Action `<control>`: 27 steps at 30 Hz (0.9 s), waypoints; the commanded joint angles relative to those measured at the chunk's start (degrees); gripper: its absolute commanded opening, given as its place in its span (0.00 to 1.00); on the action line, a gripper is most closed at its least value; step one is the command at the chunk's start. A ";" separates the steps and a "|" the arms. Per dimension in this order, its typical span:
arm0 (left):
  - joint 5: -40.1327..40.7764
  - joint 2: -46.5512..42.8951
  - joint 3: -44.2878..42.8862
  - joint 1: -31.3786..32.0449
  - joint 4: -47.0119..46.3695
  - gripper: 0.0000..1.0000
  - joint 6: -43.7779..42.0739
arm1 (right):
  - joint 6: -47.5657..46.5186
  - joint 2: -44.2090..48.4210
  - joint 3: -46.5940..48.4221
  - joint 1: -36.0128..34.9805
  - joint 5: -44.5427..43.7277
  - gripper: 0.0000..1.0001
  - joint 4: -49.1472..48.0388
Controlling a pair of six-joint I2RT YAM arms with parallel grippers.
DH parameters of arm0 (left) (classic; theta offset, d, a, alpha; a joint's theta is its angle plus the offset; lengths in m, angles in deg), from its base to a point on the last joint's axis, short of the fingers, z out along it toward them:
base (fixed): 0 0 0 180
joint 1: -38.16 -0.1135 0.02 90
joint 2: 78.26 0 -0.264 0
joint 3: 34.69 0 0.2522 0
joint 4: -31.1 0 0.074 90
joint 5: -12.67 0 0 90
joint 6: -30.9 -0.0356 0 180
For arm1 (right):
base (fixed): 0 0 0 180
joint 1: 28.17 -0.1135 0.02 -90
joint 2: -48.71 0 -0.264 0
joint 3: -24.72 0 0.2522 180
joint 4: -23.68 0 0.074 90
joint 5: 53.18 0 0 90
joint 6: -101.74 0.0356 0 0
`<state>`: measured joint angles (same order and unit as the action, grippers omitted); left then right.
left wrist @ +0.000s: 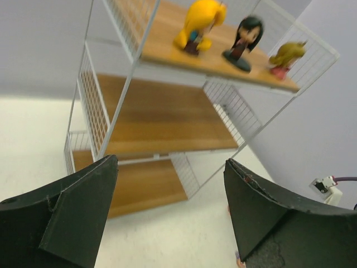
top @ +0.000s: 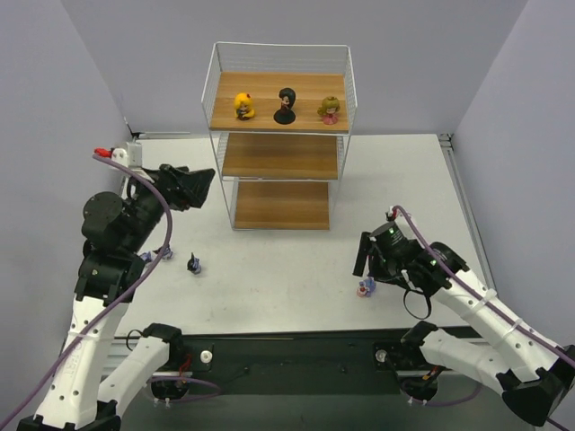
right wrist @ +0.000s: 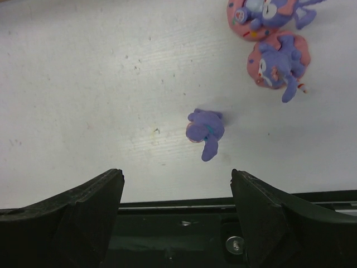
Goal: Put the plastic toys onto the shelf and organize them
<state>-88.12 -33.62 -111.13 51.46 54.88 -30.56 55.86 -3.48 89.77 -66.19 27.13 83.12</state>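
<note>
**A:** What is taking up the most room here?

**B:** The white worktop (top: 287, 269) is carrying everything. The shelf (top: 280, 157) is standing at its far middle, with three brown boards stacked inside a white wire frame.

**A:** And what are the arms doing?

**B:** The left end effector (top: 199, 186) is hovering raised, to the left of the shelf and pointing toward it. Its jaws are standing wide apart and released, gripping nothing. The left wrist camera is looking straight between them at the shelf. The right end effector (top: 367, 258) is hanging low over the right side of the worktop. It is also released, with nothing between its fingers (right wrist: 83, 212).

**A:** Where are the toys sitting?

**B:** Three are standing in a row on the top board. The yellow doll (top: 243, 105) is on the left, the black doll (top: 286, 106) is in the middle and the olive-pink doll (top: 330, 109) is on the right.

**A:** And the smaller ones?

**B:** In the right wrist view, one purple-pink bunny figure (right wrist: 268, 14) and a second bunny figure (right wrist: 277, 62) are lying just beside each other on the worktop. A small purple figure (right wrist: 204, 129) is lying apart from them, ahead of the open jaws. A tiny dark figure (top: 193, 264) is resting on the worktop near the left arm (top: 117, 224).
</note>
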 commanded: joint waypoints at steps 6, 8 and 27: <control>-6.43 -3.16 8.79 0.06 6.76 0.87 3.63 | 4.31 -0.29 -8.83 -6.54 -7.09 0.65 -1.89; -9.42 -3.25 11.25 0.32 6.41 0.87 3.63 | 3.26 -0.29 -9.62 -6.54 -9.37 0.64 -2.42; -16.89 1.85 21.80 1.90 3.61 0.97 1.70 | -2.63 -10.13 -12.71 -0.75 -8.94 0.31 -15.08</control>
<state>-100.91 -32.68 -90.10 52.85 62.14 -28.27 54.72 -12.13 77.21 -69.34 18.47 68.45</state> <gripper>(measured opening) 0.971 0.387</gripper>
